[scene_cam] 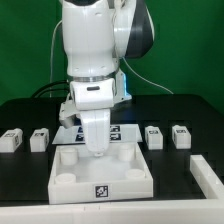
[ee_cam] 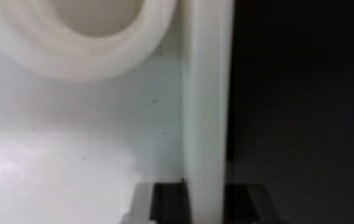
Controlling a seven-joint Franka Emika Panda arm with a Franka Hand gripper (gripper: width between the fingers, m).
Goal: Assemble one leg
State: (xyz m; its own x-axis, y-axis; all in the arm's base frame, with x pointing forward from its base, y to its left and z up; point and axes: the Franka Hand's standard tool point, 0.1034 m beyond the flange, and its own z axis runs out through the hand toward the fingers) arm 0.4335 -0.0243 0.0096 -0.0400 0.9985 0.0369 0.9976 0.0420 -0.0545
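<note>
The exterior view faces the arm (scene_cam: 95,45) head-on from slightly above the worktop (scene_cam: 25,112). The wrist view, behind the claw (scene_cam: 95,150), sits very close to the panel (ee_cam: 85,140), which both views share.

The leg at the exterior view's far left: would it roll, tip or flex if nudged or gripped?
Blocky and lying low on the table, the leg would probably slide rather than roll or tip. It looks like solid moulded plastic, so likely stiff and light. Its smooth white faces may be a little slippery in a grip.
</note>
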